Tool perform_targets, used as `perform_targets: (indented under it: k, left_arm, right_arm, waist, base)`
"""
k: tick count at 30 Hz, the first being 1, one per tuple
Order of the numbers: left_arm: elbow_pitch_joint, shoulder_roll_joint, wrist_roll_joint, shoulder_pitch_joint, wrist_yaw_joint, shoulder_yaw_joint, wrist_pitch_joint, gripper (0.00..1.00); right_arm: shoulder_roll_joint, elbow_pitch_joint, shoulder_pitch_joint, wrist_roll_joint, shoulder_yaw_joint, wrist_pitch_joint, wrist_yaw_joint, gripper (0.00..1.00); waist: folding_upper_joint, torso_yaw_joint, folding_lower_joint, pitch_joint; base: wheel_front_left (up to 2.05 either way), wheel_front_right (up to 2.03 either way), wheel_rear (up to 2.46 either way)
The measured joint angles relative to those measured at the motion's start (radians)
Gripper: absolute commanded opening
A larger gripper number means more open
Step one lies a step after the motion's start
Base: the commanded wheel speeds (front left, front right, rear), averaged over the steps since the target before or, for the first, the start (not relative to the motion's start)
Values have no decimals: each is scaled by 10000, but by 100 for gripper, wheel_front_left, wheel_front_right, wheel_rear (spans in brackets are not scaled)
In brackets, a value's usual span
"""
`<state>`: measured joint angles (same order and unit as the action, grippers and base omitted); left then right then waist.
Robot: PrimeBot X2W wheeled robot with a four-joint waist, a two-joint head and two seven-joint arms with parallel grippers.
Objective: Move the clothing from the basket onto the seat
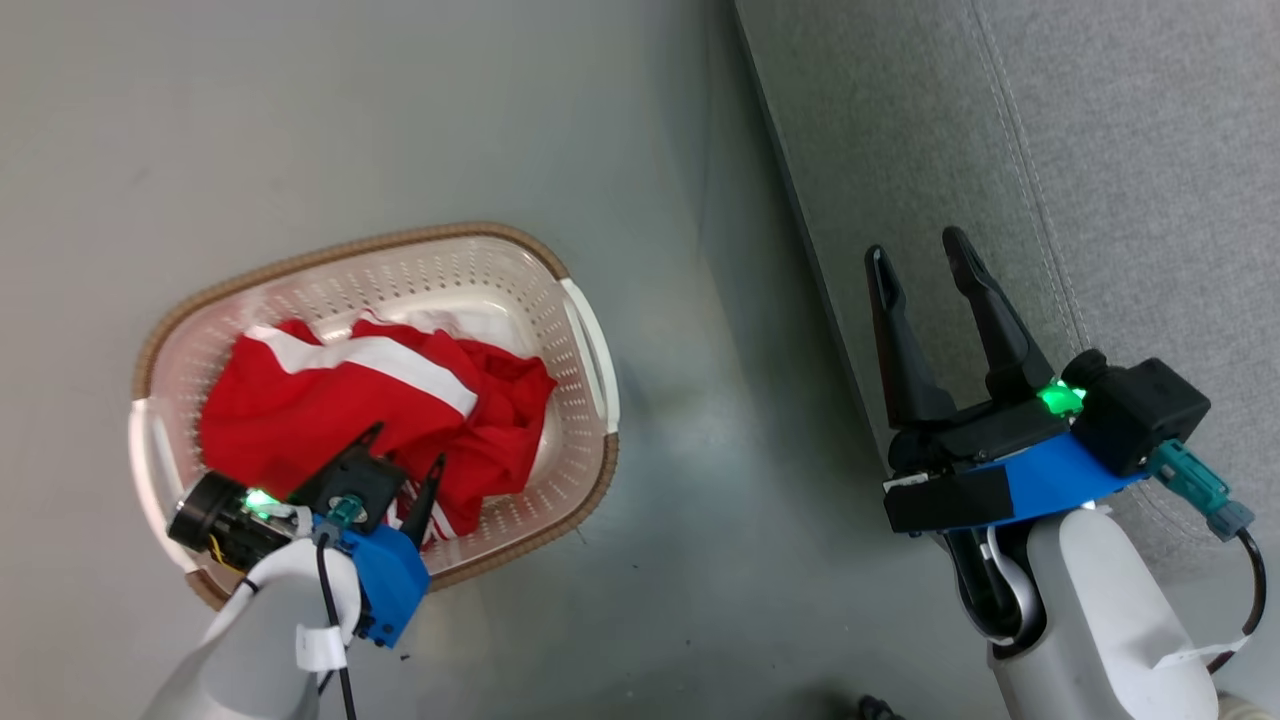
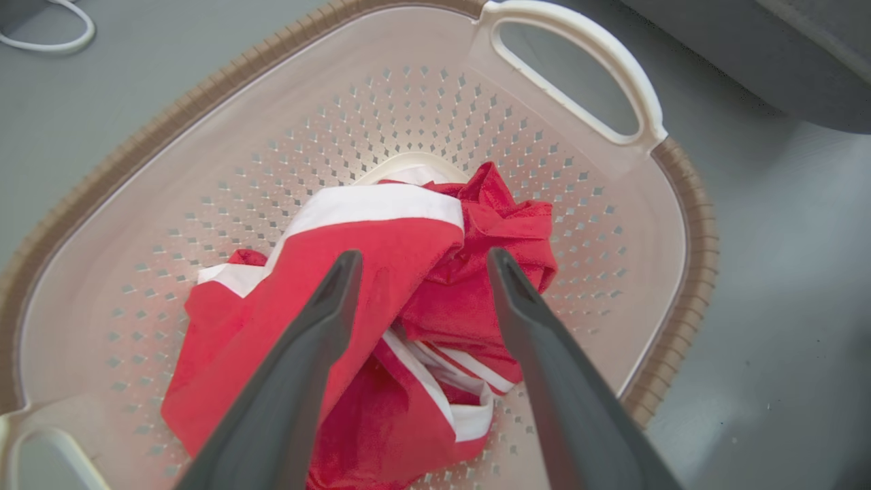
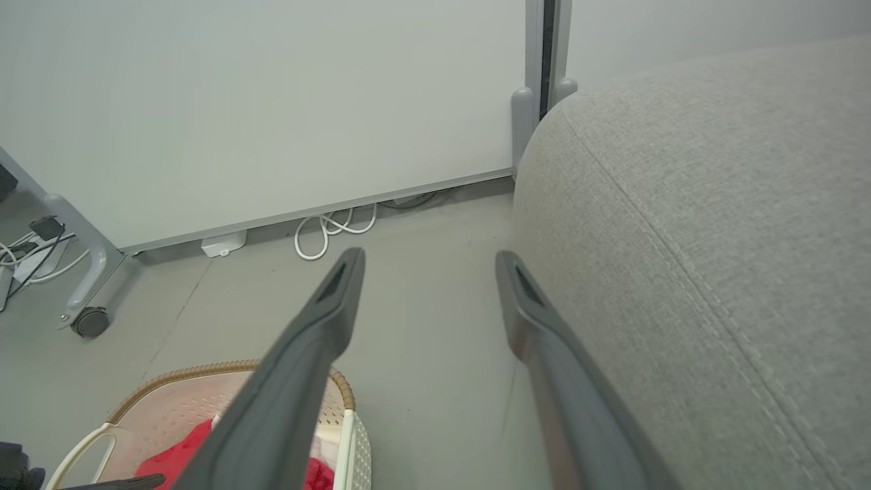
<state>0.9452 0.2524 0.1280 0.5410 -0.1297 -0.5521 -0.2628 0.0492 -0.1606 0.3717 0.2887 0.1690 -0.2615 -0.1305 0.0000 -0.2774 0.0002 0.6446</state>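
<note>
The cream basket with its brown rim stands on the floor to the left of the seat. Red clothing with white stripes lies bunched inside it. My left gripper hangs open over the basket's near side, fingers pointing down at the heap. In the left wrist view the left gripper is spread just above the clothing, with the basket wall behind and nothing held. My right gripper stands open and empty beside the grey seat. From the right wrist, the right gripper points past the seat toward the wall.
Grey floor separates basket and seat. In the right wrist view a pale wall panel stands ahead, with white cables and a frame on a caster wheel at its foot. The basket rim shows at lower left.
</note>
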Motion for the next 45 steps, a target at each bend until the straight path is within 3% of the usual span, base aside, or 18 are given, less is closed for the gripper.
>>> perform_targets:
  k: [6, 15, 21, 33, 35, 45]
  left_arm:
    - [901, 238, -192, 745, 77, -146, 0, 100]
    - [1678, 581, -598, 1411, 1143, -372, 0, 100]
    - [1848, 731, -773, 1721, 1605, -483, 0, 100]
    - [1647, 826, -514, 1979, 1825, -405, -2, 100]
    - [1632, 826, -430, 1980, 1816, -387, -2, 0]
    - [1820, 656, -213, 2004, 1542, -410, -2, 0]
  right_arm:
    - [0, 307, 191, 376, 224, 0, -2, 100]
    - [0, 531, 367, 742, 472, 0, -2, 100]
    - [2, 583, 407, 861, 591, 0, 0, 100]
    - [0, 639, 495, 1210, 807, 0, 0, 100]
    - [0, 639, 496, 1243, 809, 0, 0, 100]
    - [0, 602, 498, 1273, 777, 0, 0, 100]
  waist:
    - [0, -449, 0, 799]
    - [0, -982, 0, 1623]
    - [0, -1103, -1, 1884]
    - [0, -1270, -2, 2112]
    - [-1, -1295, -2, 2123]
    - [0, -1245, -2, 2007]
  base:
    - [0, 0, 0]
    - [0, 0, 0]
    - [0, 0, 0]
    - [0, 0, 0]
    - [0, 0, 0]
    - [0, 0, 0]
